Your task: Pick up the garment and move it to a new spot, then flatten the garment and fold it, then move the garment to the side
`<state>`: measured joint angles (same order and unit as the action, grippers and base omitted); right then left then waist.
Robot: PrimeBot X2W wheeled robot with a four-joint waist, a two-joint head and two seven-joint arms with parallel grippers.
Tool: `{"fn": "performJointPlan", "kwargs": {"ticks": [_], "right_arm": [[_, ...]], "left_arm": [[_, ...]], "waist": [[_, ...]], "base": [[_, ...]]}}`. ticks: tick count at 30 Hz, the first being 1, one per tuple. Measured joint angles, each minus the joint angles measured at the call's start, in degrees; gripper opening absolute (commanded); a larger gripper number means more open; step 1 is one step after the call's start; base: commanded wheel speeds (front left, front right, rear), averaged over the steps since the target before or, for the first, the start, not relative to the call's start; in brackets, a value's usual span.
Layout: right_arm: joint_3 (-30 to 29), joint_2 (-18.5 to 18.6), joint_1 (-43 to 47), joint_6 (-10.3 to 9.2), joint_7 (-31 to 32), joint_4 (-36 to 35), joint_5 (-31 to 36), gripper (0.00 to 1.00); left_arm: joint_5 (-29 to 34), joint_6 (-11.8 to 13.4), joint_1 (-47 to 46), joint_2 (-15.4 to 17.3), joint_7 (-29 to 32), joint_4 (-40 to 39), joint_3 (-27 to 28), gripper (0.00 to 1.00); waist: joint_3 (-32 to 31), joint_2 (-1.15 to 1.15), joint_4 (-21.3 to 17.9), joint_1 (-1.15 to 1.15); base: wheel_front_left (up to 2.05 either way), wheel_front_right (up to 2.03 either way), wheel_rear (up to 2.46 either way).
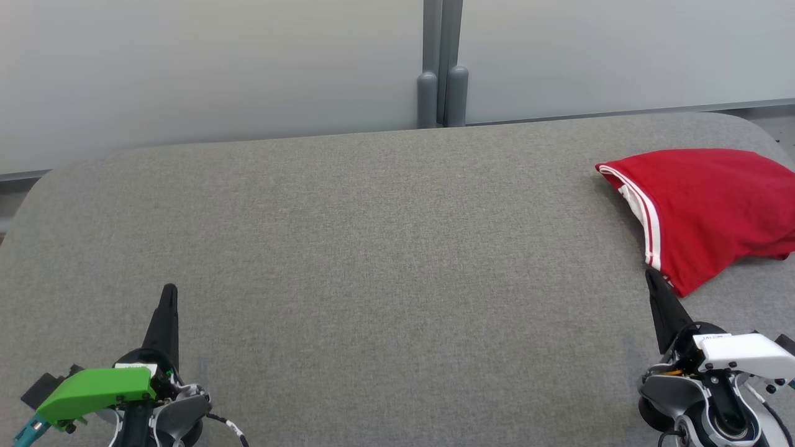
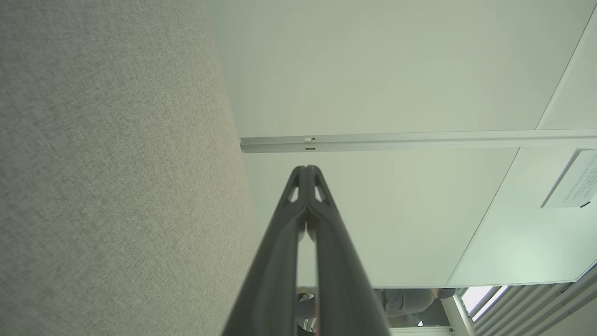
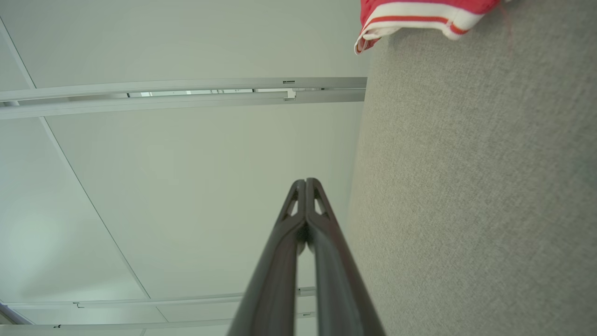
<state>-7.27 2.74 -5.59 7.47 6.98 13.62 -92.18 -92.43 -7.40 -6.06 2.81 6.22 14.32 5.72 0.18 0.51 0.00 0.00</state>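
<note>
a: where's the red garment (image 1: 708, 211)?
b: folded at the desk's (image 1: 397, 248) far right. the right gripper (image 1: 650, 274) points at its near corner, just beside it, clenched on nothing. the left gripper (image 1: 169, 288) is clenched too, well apart.
a: any writing?
b: a wall notice (image 2: 571, 179), too small to read.

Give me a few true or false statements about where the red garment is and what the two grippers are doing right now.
1. The red garment lies on the right part of the gray table. True.
2. The right gripper holds the garment. False: its fingers are shut on nothing, short of the garment.
3. The left gripper is shut. True.
4. The garment's trim is blue. False: it is white with a red stripe.
</note>
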Motion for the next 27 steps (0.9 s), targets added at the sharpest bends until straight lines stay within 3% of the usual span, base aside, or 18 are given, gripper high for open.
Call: {"fn": "performJointPlan", "kwargs": {"ticks": [27], "right_arm": [[0.0, 0.0, 0.0, 0.0, 0.0, 0.0, 0.0, 0.0]], "left_arm": [[0.0, 0.0, 0.0, 0.0, 0.0, 0.0, 0.0, 0.0]], "waist": [[0.0, 0.0, 0.0, 0.0]], "base": [[0.0, 0.0, 0.0]]}}
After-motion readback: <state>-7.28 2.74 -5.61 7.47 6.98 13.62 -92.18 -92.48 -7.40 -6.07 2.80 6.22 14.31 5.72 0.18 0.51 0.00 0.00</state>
